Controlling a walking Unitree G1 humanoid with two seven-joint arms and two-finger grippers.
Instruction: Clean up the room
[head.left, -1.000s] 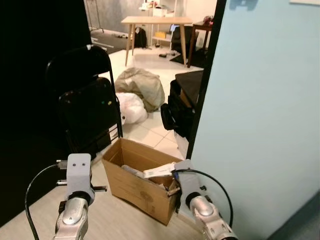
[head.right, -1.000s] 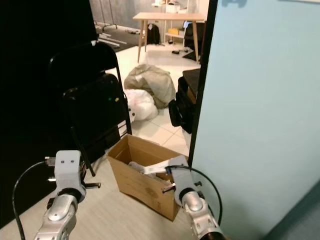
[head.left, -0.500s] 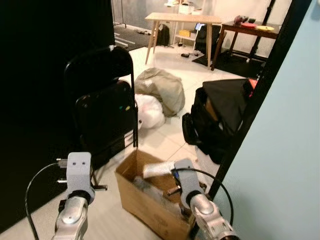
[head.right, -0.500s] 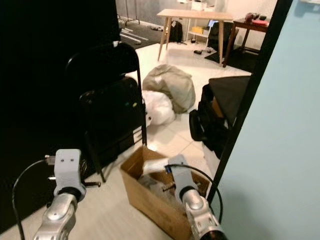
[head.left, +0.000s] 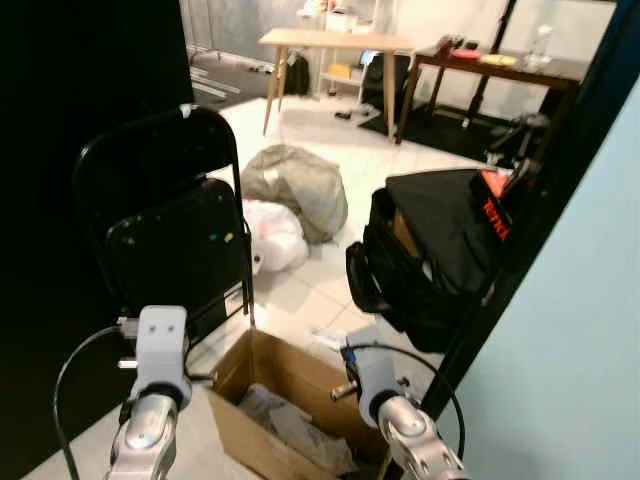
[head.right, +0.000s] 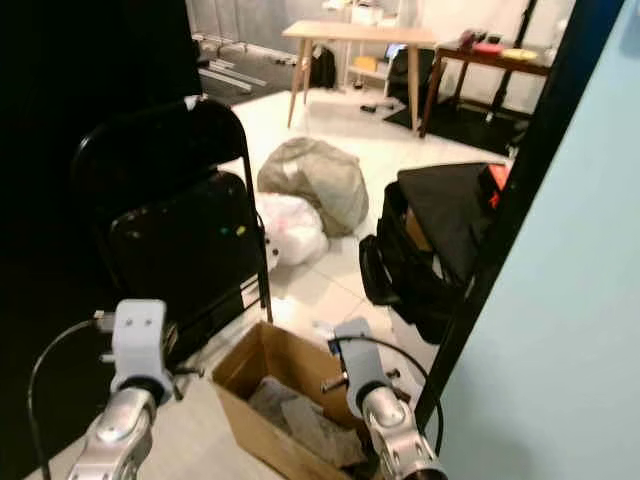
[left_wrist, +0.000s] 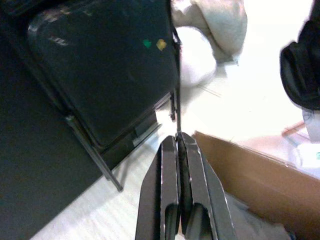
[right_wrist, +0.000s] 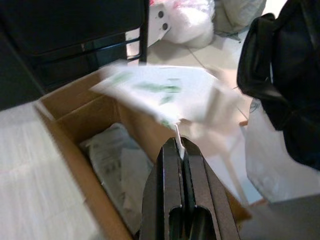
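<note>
Progress: partial. Cardboard box (head.left: 290, 415), lower centre, already holds crumpled paper waste (right_wrist: 117, 160); more remains on the floor.

Right gripper (right_wrist: 178, 145): jaws pinched shut on a white printed wrapper (right_wrist: 160, 95), possibly a plastic bag, blurred, over the box.

Left gripper (left_wrist: 178, 142): jaws closed, nothing held, beside the folding chair (head.left: 175, 230).

Outstanding: grey bag (head.left: 295, 185), white bag (head.left: 270, 235), black duffel (head.left: 430, 250), mid-frame.

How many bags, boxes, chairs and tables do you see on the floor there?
Bags: 3, the beige bag, the white plastic bag and the black bag
Cardboard boxes: 1, the cardboard box
Chairs: 1, the black folding chair
Tables: 2, the light wooden table and the dark table
Total: 7
</note>
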